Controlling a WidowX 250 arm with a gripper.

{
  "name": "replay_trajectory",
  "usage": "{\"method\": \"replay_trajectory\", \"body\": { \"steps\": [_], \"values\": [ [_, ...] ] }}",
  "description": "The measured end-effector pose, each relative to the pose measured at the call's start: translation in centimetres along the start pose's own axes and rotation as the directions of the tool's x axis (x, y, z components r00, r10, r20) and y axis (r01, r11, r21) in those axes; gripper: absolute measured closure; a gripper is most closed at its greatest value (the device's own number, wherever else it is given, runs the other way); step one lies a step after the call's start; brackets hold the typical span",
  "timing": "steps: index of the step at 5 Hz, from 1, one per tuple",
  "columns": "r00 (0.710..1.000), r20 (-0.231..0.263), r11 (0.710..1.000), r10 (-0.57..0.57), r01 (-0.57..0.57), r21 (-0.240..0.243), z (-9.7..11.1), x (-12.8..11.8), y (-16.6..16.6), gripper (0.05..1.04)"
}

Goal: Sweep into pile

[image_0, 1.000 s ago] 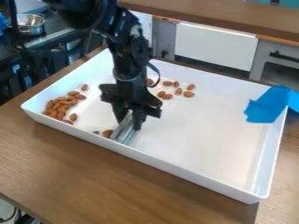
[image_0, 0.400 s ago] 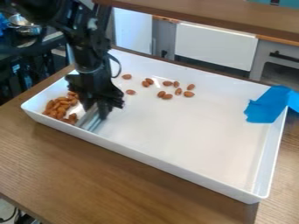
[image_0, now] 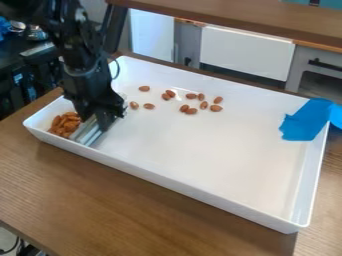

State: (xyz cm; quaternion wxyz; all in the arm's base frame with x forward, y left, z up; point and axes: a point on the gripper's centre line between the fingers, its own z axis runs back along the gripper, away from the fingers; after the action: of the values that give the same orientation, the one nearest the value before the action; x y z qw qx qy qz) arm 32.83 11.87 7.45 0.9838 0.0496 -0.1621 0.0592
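The black gripper [image_0: 95, 121] hangs low over the left part of the white tray [image_0: 220, 192], shut on a silvery-grey sweeping tool [image_0: 88, 132] whose lower edge is down at the tray floor. Against the tool's left side, in the tray's left corner, lies a heap of brown almonds [image_0: 65, 124]. More almonds lie loose towards the back: one [image_0: 144, 88] near the back wall, a pair [image_0: 168, 94], two [image_0: 148, 106] right of the gripper, and a loose cluster [image_0: 203, 104] farther right. The arm may hide some nuts behind it.
Blue tape [image_0: 308, 120] covers the tray's right rim. The tray's raised walls surround the nuts, and the wooden table [image_0: 153, 210] runs along its front. A metal bowl [image_0: 36, 34] and dark counter stand at the back left.
The gripper and tool have moved left across the tray, and the front-left almonds are packed closer together in the corner. Almonds formerly behind the arm now show near the back.
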Motion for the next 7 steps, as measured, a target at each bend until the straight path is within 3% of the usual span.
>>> {"method": "replay_trajectory", "body": {
  "steps": [1, 2, 3, 4, 5, 7],
  "values": [
    [0.998, 0.028, 0.994, 0.063, -0.061, -0.089, 1.6, 1.7, -3.1, 0.713],
    [0.996, 0.055, 0.983, 0.073, -0.063, -0.171, 4.1, 4.6, -8.9, 0.713],
    [0.995, 0.073, 0.981, 0.074, -0.06, -0.182, 5.2, 6.1, -13.4, 0.713],
    [0.996, 0.063, 0.982, 0.06, -0.048, -0.182, 4.3, 6.3, -18.8, 0.713],
    [0.994, 0.064, 0.984, 0.084, -0.073, -0.16, 3.0, 7.4, -20.9, 0.713],
    [0.99, 0.043, 0.985, 0.131, -0.125, -0.117, 0.0, 9.8, -21.1, 0.713]
  ]
}}
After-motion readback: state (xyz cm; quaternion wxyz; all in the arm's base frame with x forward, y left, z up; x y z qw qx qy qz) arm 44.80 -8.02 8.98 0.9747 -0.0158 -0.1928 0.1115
